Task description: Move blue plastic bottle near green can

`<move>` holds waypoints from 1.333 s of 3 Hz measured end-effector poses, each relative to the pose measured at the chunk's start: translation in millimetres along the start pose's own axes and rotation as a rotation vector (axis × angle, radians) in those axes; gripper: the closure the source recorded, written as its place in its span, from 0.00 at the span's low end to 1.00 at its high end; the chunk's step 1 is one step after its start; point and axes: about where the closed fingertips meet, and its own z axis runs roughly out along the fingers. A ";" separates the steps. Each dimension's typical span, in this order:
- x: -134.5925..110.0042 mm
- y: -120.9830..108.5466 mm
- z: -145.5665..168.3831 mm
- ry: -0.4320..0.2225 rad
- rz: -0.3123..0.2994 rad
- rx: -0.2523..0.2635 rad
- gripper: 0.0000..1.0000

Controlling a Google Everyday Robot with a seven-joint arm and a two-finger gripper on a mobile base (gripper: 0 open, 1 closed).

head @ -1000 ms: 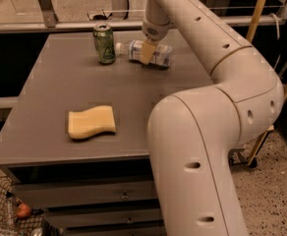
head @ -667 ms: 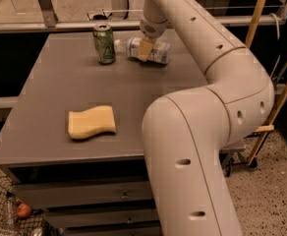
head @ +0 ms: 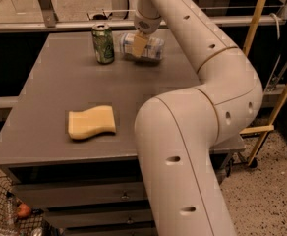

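Note:
The green can (head: 103,43) stands upright at the back of the grey table (head: 148,87). The blue plastic bottle (head: 152,48) lies on its side just right of the can, a small gap apart. My gripper (head: 139,44) reaches down from the arm at the back and is shut on the bottle's left half; one tan finger (head: 140,43) shows across the front of it. The bottle's cap end points left toward the can.
A yellow sponge (head: 91,122) lies at the table's front left. My arm's large links (head: 192,132) cover the table's right front. A metal rail (head: 60,26) runs behind the table. A wire basket (head: 6,215) sits on the floor at lower left, wooden poles (head: 259,73) at right.
The gripper and the bottle have moved left together. The can and sponge have not moved.

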 end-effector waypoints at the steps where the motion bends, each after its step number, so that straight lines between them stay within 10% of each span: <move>1: -11.8 10.7 7.3 -0.007 -0.039 -0.043 1.00; 4: -15.9 10.4 20.2 -0.012 -0.041 -0.044 0.36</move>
